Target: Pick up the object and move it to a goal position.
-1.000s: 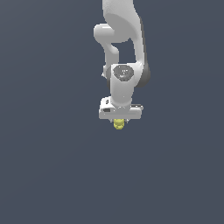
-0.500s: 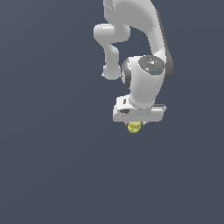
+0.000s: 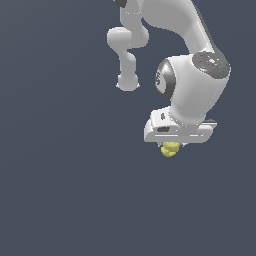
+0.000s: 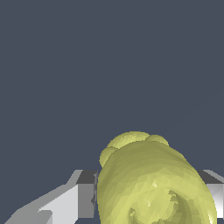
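The object is a small lumpy yellow thing hanging just under the white gripper at the exterior view's right of centre. The gripper is shut on it, with only its lower knobs showing below the hand. In the wrist view the object fills the space between the two grey fingers, which press against its sides. No goal marker shows in either view.
The white arm reaches down from the top of the exterior view. Plain dark grey background lies all around it, with no other objects or edges visible.
The arm has swung toward the exterior view's right and appears larger, carrying the yellow object with it. The grip on the object is unchanged.
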### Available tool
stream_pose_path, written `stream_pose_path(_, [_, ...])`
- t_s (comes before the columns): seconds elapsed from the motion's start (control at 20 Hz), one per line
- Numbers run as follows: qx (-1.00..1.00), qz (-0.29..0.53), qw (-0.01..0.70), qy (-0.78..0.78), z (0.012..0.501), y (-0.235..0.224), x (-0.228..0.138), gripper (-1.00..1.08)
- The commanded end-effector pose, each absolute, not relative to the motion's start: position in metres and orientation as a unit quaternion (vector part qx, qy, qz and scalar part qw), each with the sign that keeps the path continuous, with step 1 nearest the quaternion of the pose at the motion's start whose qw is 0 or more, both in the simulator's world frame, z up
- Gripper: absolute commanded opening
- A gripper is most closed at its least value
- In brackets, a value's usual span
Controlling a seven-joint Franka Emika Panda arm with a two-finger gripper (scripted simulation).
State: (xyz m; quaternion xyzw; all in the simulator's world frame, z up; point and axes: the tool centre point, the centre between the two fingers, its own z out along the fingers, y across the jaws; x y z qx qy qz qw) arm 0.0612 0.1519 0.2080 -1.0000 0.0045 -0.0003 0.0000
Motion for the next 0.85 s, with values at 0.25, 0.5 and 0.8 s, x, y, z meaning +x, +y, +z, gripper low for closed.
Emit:
stream_pose_path(0.25, [-1.000, 0.000, 0.000, 0.005, 0.226, 0.174, 0.080, -1.00])
stream_pose_path(0.5, [-1.000, 0.000, 0.000, 0.004, 0.232, 0.181, 0.087, -1.00])
stream_pose_path(0.8, [-1.000, 0.000, 0.000, 0.004, 0.234, 0.184, 0.089, -1.00])
